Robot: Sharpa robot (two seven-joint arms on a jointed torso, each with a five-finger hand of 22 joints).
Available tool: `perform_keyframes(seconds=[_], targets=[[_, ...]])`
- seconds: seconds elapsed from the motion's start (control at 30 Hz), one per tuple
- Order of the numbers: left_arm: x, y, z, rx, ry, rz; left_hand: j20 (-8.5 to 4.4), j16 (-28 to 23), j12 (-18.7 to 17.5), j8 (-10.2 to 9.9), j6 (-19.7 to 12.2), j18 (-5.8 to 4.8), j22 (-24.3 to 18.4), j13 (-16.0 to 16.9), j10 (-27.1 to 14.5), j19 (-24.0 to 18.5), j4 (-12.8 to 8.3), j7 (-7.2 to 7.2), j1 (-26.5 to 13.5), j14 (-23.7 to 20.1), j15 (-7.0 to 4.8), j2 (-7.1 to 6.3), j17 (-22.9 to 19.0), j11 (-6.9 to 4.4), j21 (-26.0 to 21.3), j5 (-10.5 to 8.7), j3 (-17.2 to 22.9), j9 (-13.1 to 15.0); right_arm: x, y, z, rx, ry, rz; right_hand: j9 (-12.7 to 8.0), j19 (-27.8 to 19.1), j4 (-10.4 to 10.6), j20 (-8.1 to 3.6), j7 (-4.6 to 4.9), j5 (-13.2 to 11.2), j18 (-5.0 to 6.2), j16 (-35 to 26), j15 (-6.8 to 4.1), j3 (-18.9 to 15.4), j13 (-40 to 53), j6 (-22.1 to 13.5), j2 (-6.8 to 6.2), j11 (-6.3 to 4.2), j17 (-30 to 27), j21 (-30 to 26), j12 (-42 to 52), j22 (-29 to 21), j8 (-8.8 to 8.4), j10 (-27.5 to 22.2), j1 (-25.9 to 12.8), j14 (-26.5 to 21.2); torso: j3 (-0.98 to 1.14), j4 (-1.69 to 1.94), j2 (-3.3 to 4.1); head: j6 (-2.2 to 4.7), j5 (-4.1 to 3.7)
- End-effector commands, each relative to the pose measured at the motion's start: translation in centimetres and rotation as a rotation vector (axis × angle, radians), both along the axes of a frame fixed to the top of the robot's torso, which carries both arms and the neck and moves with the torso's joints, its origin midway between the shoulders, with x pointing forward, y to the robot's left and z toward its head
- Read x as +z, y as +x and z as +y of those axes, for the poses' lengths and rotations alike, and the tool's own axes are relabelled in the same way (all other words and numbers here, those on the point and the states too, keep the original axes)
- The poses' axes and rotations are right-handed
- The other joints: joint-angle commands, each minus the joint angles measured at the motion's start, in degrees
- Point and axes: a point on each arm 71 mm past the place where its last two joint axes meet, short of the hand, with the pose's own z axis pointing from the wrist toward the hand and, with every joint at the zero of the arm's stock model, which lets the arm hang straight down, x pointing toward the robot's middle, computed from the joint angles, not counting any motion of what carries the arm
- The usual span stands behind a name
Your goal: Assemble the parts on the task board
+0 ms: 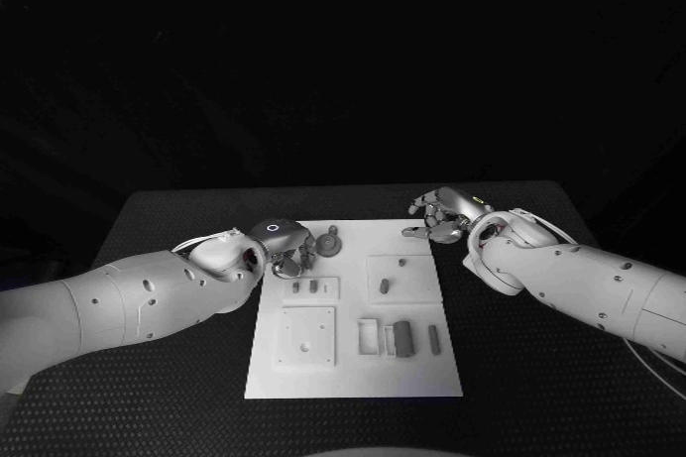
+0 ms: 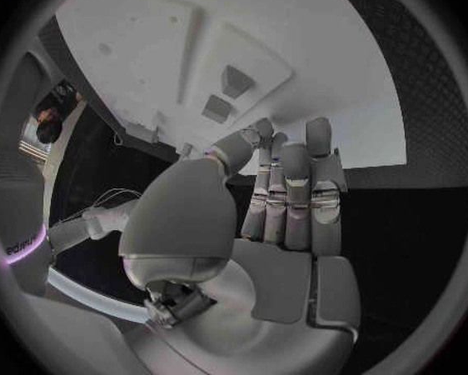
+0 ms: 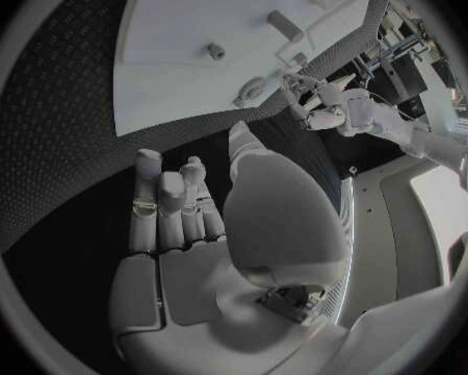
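Observation:
The white task board (image 1: pixel 358 378) lies in the middle of the black table. Small grey parts lie on it: two pegs (image 1: pixel 304 287) in a left block, a peg (image 1: pixel 386 285) in a right block, and two bars (image 1: pixel 403 338) near the front. A round part with a stem (image 1: pixel 330 244) sits at the board's far left corner. My left hand (image 1: pixel 293 251) is down low right beside that round part, fingers curled nearly closed, most likely gripping something. My right hand (image 1: pixel 446 217) hangs off the board's far right corner, fingers extended (image 3: pixel 171 208) and holding nothing.
A raised plate with holes (image 1: pixel 306 336) and a slotted holder (image 1: pixel 369 336) stand on the board's near half. Black table surface (image 1: pixel 543 378) stretches to both sides of the board.

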Motion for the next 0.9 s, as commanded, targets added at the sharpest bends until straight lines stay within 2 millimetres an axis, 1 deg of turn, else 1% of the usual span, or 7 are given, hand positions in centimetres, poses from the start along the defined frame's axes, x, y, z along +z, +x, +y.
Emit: perform_keyframes(seconds=[0.03,0.43,0.73,0.77,0.9], targets=[[-0.28,-0.06,-0.17,-0.007,0.017,0.025,-0.13,-0.01,0.04,0.16,0.34,1.76,1.14,0.06,0.25,0.02,0.09,0.10,-0.26,0.09,-0.29,0.39,-0.09,0.03,-0.15,0.34,0.16,0.02,-0.04,-0.03,0.14,0.011,-0.003,0.005,0.07,-0.12,-0.11,-0.45,1.60,-0.02,1.74,0.21,-0.01,0.30,-0.06,-1.10,0.03,0.15,-0.08,0.26,0.33,0.06,-0.18,-0.43,-0.57,-0.53,0.04,-0.03,0.01,-0.01,0.00],[-0.50,-0.09,-0.23,-0.007,0.034,0.042,-0.12,-0.04,-0.03,0.13,0.31,1.73,1.14,0.07,0.23,-0.02,0.09,0.12,-0.31,0.05,-0.27,0.45,-0.10,0.05,-0.20,0.32,0.15,0.01,-0.05,-0.02,0.12,0.010,-0.004,0.005,0.08,-0.13,-0.12,-0.45,1.60,-0.02,1.74,0.23,-0.01,0.31,-0.08,-1.10,0.03,0.15,-0.10,0.27,0.35,0.06,-0.18,-0.44,-0.58,-0.54,0.01,-0.02,0.00,-0.13,-0.08],[-0.70,-0.11,-0.48,-0.011,0.033,0.043,-0.12,-0.04,-0.05,0.13,0.33,1.72,1.15,0.09,0.25,-0.01,0.12,0.12,-0.34,0.05,-0.27,0.52,-0.11,0.05,-0.21,0.31,0.15,0.01,-0.05,-0.01,0.15,0.010,-0.003,0.004,0.08,-0.13,-0.11,-0.45,1.60,-0.02,1.74,0.23,0.00,0.31,-0.10,-1.10,0.03,0.15,-0.11,0.27,0.36,0.05,-0.18,-0.45,-0.58,-0.54,-0.05,-0.03,0.00,-0.16,-0.14],[-0.71,-0.10,-0.47,-0.010,0.034,0.043,-0.12,-0.04,-0.05,0.13,0.33,1.72,1.15,0.09,0.25,-0.01,0.12,0.12,-0.35,0.05,-0.27,0.53,-0.11,0.05,-0.21,0.31,0.15,0.01,-0.05,-0.01,0.15,0.010,-0.003,0.004,0.08,-0.13,-0.11,-0.45,1.60,-0.02,1.74,0.23,0.00,0.31,-0.10,-1.10,0.03,0.15,-0.11,0.27,0.37,0.05,-0.18,-0.45,-0.59,-0.54,-0.07,-0.02,0.01,-0.08,-0.15],[-0.74,-0.01,-0.41,-0.008,0.036,0.044,-0.13,-0.04,-0.06,0.13,0.34,1.72,1.15,0.10,0.27,-0.01,0.13,0.12,-0.37,0.05,-0.27,0.54,-0.11,0.05,-0.22,0.30,0.14,0.01,-0.04,-0.01,0.17,0.010,-0.003,0.004,0.09,-0.13,-0.11,-0.45,1.60,-0.02,1.74,0.24,0.00,0.31,-0.11,-1.11,0.03,0.15,-0.12,0.27,0.37,0.05,-0.18,-0.45,-0.59,-0.55,-0.03,0.00,-0.01,-0.09,-0.16]])
